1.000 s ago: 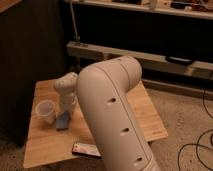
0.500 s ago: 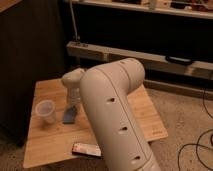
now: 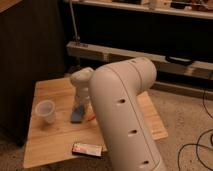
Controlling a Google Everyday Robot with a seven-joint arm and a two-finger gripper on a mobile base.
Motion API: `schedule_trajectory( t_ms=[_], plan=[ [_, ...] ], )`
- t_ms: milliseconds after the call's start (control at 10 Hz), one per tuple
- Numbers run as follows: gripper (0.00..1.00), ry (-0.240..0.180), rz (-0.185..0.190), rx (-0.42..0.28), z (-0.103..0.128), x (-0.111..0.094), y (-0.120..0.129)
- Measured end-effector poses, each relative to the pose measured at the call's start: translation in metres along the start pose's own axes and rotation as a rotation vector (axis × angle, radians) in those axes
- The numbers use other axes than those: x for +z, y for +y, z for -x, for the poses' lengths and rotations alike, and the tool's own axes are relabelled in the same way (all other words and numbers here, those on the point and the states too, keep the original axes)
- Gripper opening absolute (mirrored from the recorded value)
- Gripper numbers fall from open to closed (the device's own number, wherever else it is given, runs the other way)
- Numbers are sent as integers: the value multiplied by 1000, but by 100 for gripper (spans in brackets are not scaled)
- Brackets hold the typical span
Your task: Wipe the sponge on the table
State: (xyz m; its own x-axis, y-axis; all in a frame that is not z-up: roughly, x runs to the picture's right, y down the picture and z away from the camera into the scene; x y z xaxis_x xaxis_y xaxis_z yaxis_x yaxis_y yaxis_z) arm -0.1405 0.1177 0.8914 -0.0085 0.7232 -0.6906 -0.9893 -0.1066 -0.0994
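The blue sponge [image 3: 76, 114] lies flat on the light wooden table [image 3: 52, 90], a little left of the table's middle. My gripper [image 3: 80, 106] comes straight down onto the sponge from its white wrist [image 3: 81, 81] and is shut on the sponge's upper end, pressing it against the planks. My big white arm link [image 3: 125, 115] fills the foreground and hides the table's right middle part.
A clear plastic cup [image 3: 46, 111] stands left of the sponge. A flat red-and-white packet [image 3: 87, 148] lies near the front edge. A dark cabinet [image 3: 30, 45] stands at the left, a long grey shelf [image 3: 130, 54] behind, and cables [image 3: 200, 145] trail on the floor at the right.
The gripper has slid the sponge to the right and slightly away across the table top, farther from the cup. Cup and packet have stayed put.
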Motion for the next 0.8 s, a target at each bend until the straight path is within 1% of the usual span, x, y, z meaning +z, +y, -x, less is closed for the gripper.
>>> schedule_trajectory(
  t_ms=[200,300,400,600,800],
  plan=[
    [3,-2,12,-5,-14,-7,-4],
    [3,2,19,-21,-30,-8,-2],
    [3,5,24,-32,-41,-9,-1],
    [3,9,24,-56,-66,-10,-8],
    [3,13,27,-68,-81,-10,-12]
  ],
)
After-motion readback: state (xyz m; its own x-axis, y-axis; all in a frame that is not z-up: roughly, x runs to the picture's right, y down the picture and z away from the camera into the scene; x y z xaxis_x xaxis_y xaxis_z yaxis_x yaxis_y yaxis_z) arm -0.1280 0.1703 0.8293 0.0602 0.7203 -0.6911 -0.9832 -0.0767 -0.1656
